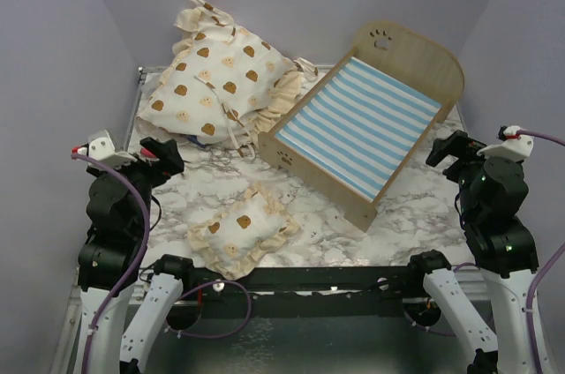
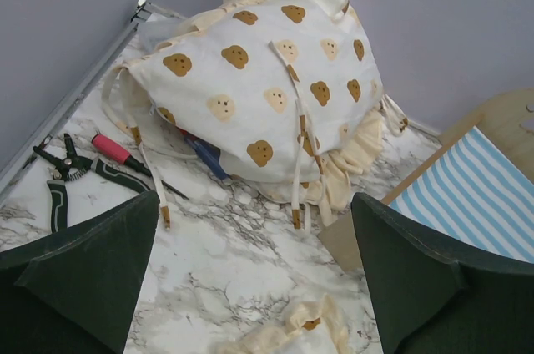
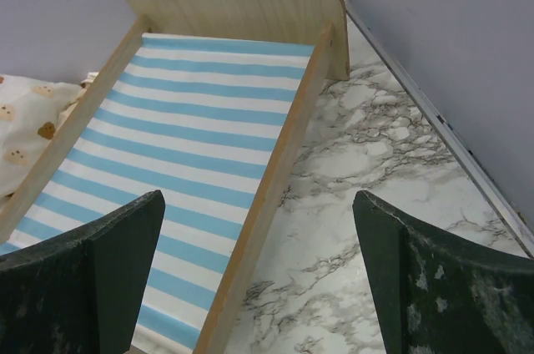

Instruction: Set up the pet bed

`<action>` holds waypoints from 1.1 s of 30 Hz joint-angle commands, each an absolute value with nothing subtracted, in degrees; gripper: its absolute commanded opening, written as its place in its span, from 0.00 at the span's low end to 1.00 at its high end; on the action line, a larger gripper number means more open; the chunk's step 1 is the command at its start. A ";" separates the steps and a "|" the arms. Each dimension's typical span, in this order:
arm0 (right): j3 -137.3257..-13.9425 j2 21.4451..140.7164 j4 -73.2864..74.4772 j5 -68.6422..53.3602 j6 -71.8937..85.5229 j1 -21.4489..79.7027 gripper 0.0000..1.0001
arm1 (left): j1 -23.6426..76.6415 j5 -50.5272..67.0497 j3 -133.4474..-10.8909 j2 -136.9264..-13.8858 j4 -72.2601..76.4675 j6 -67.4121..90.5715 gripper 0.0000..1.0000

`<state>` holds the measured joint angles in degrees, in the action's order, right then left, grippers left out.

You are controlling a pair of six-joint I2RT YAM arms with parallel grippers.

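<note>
The pet bed (image 1: 357, 127) stands on the marble table at the right, a plywood frame with a paw-print headboard at the back and a bare blue-and-white striped base. It also shows in the right wrist view (image 3: 192, 137). The large bear-print cushion (image 1: 216, 83) lies crumpled at the back left, also in the left wrist view (image 2: 267, 78). The small bear-print pillow (image 1: 243, 228) lies at the front centre. My left gripper (image 2: 254, 279) is open and empty, between cushion and pillow. My right gripper (image 3: 259, 279) is open and empty, beside the bed's right rail.
Pliers (image 2: 62, 174) and a red-handled screwdriver (image 2: 117, 154) lie on the table left of the cushion, and a blue tool (image 2: 204, 158) sticks out from under it. Grey walls close the table at the back and both sides.
</note>
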<state>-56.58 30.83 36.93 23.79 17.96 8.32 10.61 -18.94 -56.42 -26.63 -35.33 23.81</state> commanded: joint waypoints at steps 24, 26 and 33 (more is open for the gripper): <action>-51.42 28.09 32.79 8.78 18.75 9.34 1.00 | 1.01 -23.58 -64.79 -74.75 -9.70 24.13 0.99; -51.18 28.10 32.70 8.53 18.56 9.47 1.00 | -3.74 -20.00 -65.39 -79.06 -6.91 27.34 0.99; -51.01 28.45 33.21 8.57 17.19 9.89 1.00 | -11.62 -9.78 -71.24 -93.32 -2.05 32.39 0.99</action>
